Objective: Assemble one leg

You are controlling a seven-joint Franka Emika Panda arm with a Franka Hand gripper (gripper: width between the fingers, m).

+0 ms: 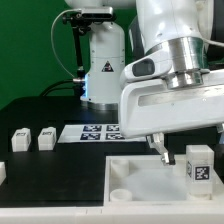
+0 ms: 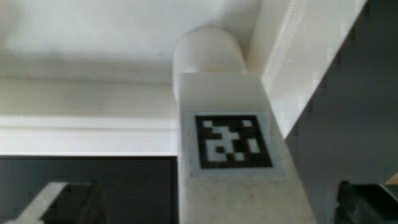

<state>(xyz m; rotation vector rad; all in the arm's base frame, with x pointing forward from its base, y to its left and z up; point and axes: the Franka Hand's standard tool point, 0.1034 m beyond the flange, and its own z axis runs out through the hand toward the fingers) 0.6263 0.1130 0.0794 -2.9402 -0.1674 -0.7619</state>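
Note:
A leg (image 1: 198,164), a small white post with a black-and-white tag, stands upright on the right part of the large white panel (image 1: 140,170). My gripper (image 1: 184,150) is lowered over it and open, one finger (image 1: 157,150) showing to the exterior view's left of the leg. In the wrist view the leg (image 2: 222,120) fills the middle with its tag facing the camera. It lies between my gripper's (image 2: 214,205) dark fingertips (image 2: 54,200), with a gap on each side. The panel (image 2: 89,100) lies behind it.
Two more legs (image 1: 20,139) (image 1: 45,137) stand on the black table at the exterior view's left, and a third (image 1: 2,171) sits at the left edge. The marker board (image 1: 98,131) lies behind the panel. The robot base (image 1: 103,60) stands at the back.

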